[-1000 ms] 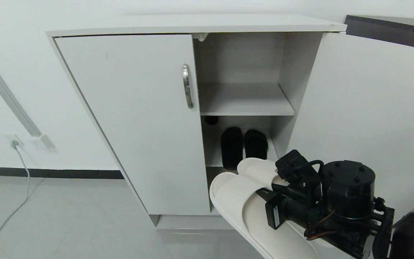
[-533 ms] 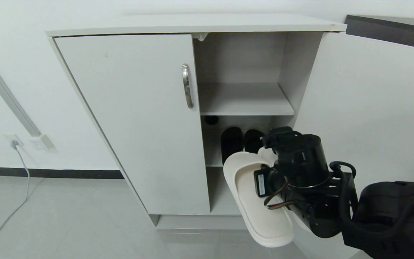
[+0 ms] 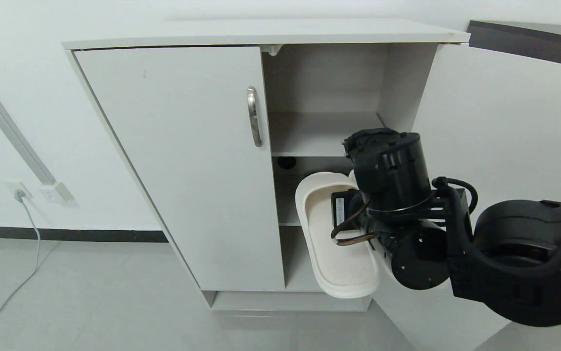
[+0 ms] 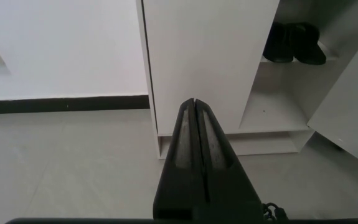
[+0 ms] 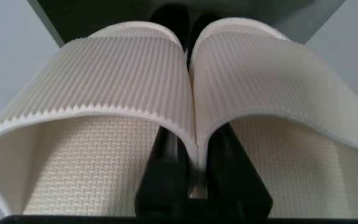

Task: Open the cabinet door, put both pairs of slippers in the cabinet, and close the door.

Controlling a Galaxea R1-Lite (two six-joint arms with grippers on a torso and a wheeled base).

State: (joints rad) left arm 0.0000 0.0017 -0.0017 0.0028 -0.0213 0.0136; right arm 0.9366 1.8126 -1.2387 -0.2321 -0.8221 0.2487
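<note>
Pinching the touching inner walls of both white slippers between its fingers, the right tool carries the pair as one bundle, toes aimed into the cabinet. The pair hangs in the open right half, at about the level of the middle shelf, heels low and near.

To do this well, I would keep the squeeze firm, since a loosened wall would drop one slipper. I would also pick a free level. The black slippers already take the middle shelf, so the top compartment looks the safer landing. Keep the heels off the closed left door and the open door.

The left tool is clenched on nothing, low and to the left.

The right wrist view gives the grip itself. The head view gives the side clearances, with the wrist covering the pinch. The left wrist view gives the shelf contents.
</note>
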